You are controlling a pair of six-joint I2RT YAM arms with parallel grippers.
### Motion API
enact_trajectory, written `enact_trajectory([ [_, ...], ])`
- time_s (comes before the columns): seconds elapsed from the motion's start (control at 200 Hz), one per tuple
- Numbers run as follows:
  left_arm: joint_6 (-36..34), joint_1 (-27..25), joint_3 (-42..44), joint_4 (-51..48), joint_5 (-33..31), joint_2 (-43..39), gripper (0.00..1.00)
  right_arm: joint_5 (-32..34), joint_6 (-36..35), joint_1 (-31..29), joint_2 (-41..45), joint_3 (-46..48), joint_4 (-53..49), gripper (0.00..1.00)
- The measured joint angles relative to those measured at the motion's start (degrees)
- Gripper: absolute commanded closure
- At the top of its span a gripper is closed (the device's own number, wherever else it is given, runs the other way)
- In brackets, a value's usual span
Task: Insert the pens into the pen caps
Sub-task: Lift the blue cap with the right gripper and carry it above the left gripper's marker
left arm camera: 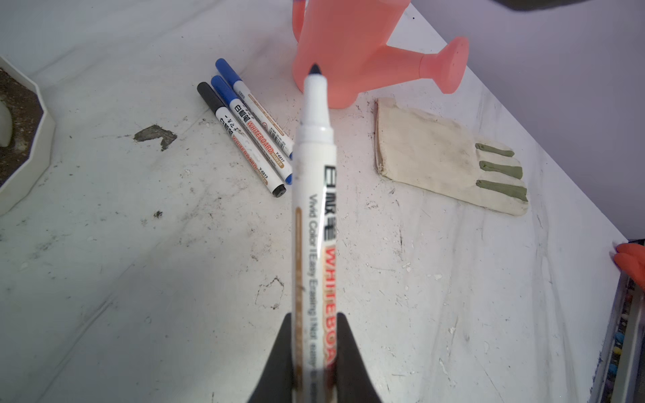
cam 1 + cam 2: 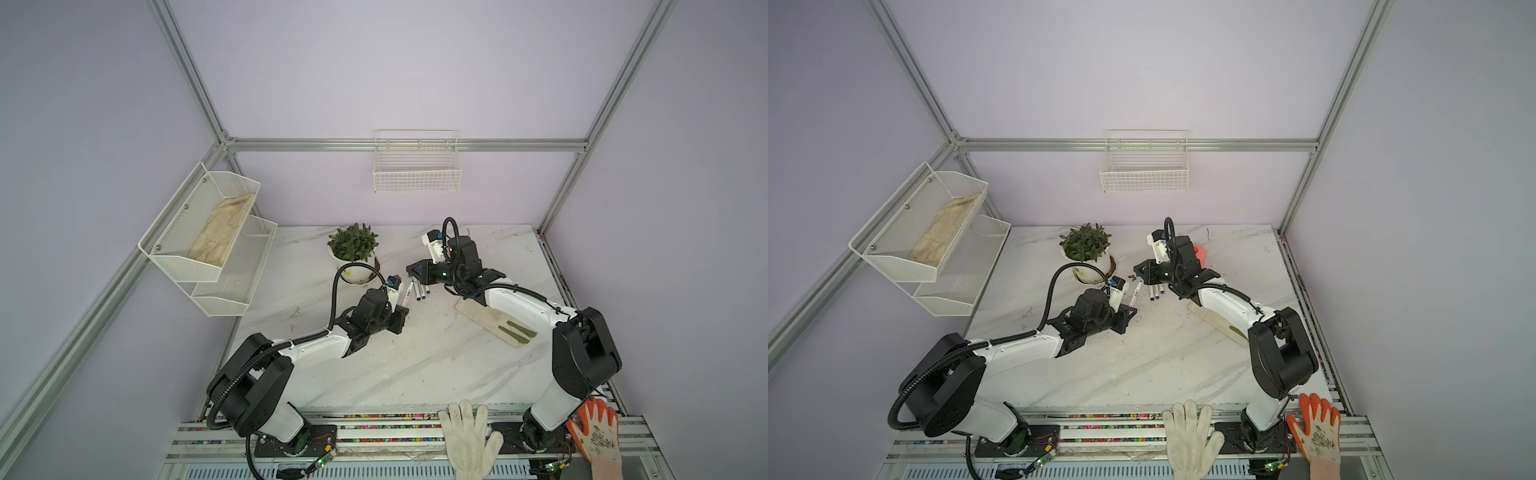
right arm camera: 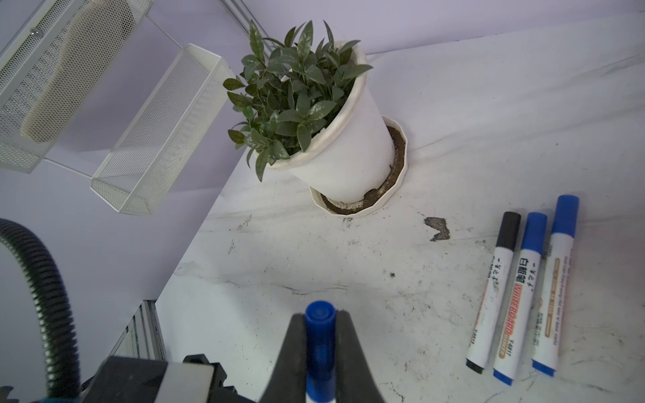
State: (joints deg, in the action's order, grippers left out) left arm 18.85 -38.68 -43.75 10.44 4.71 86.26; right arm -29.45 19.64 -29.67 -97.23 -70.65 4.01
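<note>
My left gripper is shut on the barrel of an uncapped white pen; its dark tip points away from the jaws, above the table. In both top views this pen sticks out of the left gripper toward the right gripper. My right gripper is shut on a blue pen cap, whose closed end pokes out past the fingertips. Three capped pens lie side by side on the table between the arms, one with a black cap and two with blue caps.
A potted plant stands at the back. A pink watering can and a flat cloth glove are on the right. A dark scrap lies near the pens. A white glove and an orange glove rest at the front edge.
</note>
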Motion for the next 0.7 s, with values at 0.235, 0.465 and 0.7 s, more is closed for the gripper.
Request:
enact_trajectory([
  [0.235,0.0,0.0,0.0,1.2,-0.4,0.0,1.0,0.0,0.5,0.2,-0.7,0.0,0.1,0.98],
  [0.465,0.0,0.0,0.0,2.0,-1.2,0.0,1.0,0.0,0.5,0.7,-0.7,0.1,0.1,0.99],
  [0.7,0.0,0.0,0.0,2.3,-1.8,0.0,1.0,-0.2,0.7,0.9,-0.7,0.8,0.1,0.99],
])
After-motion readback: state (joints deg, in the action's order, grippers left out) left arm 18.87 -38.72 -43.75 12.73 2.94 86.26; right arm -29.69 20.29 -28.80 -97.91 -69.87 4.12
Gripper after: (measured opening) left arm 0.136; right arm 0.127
